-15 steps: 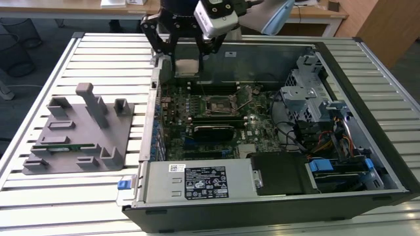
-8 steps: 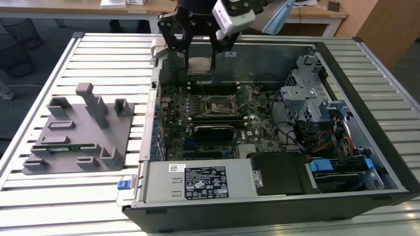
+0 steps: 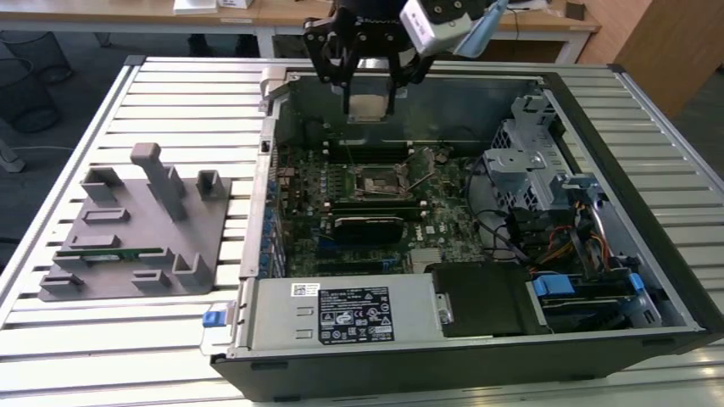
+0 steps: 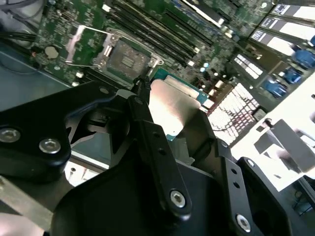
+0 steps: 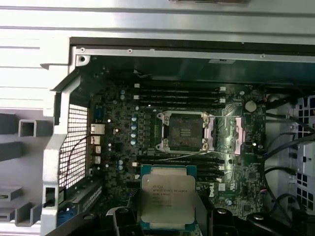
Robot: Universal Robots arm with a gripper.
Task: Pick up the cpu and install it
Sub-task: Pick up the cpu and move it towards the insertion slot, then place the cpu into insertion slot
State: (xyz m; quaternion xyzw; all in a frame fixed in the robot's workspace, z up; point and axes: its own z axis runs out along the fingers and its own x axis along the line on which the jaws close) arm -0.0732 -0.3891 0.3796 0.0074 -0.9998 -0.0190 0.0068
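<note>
Claw (image 3: 369, 111) clamped on the cpu (image 3: 368, 105) by two opposite edges; metal top up; chip held in the air over the open case (image 3: 476, 97), toward the worktop's (image 3: 181, 93) far edge as the exterior view shows it; bare socket (image 3: 379, 180) lies below the chip, offset toward the near edge; the two well apart; in the first wrist view chip sides run parallel to socket sides.

You have bright, even light on the slatted table (image 3: 169, 93), while the open case (image 3: 476, 360) lies shadowed inside. Glare pales the cpu (image 4: 172, 110) (image 5: 165, 201) in both wrist views, and the second wrist view burns white beyond the case.
</note>
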